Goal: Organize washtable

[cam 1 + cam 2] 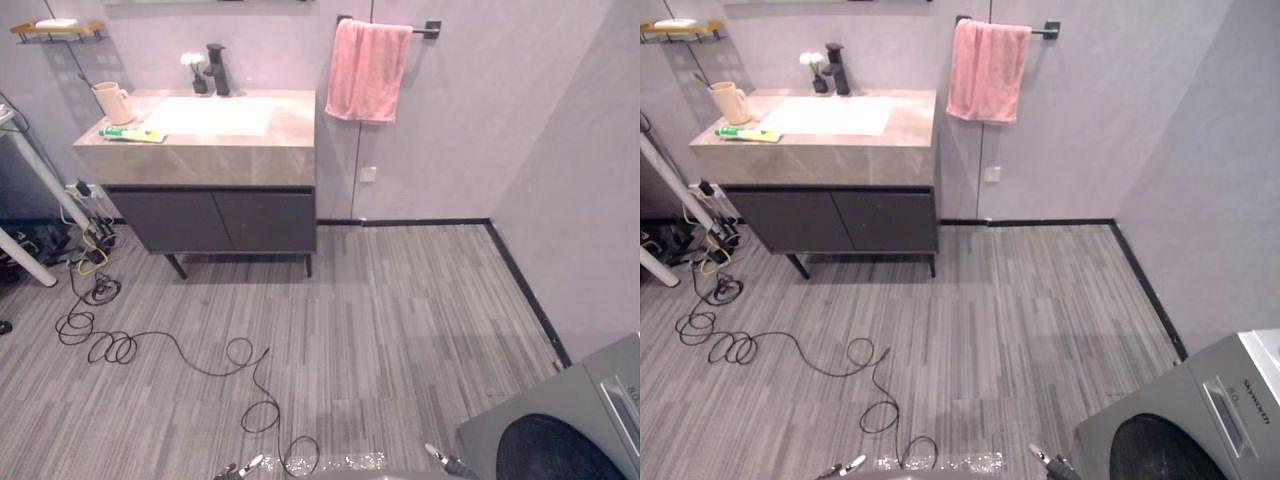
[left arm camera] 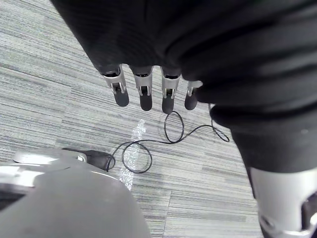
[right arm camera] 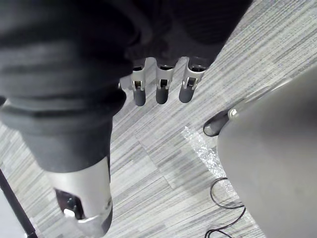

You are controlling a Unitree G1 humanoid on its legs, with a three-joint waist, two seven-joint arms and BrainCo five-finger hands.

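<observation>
The washtable [image 1: 200, 152] stands far ahead at the back left, a stone-look top over a dark cabinet. On its left end stand a cream cup [image 1: 112, 102] and a green and yellow tube [image 1: 132, 133] lying flat by the front edge. A black faucet [image 1: 217, 69] and a small white flower [image 1: 192, 62] are behind the basin [image 1: 210, 115]. My left hand [image 2: 145, 94] and right hand [image 3: 161, 87] hang low over the striped floor, far from the washtable. Both have straight fingers and hold nothing.
A pink towel [image 1: 366, 72] hangs on a wall bar right of the washtable. A small wooden shelf [image 1: 57, 30] is on the wall at upper left. A grey washing machine [image 1: 570, 430] stands at lower right. White stand legs [image 1: 40, 180] lean at the left.
</observation>
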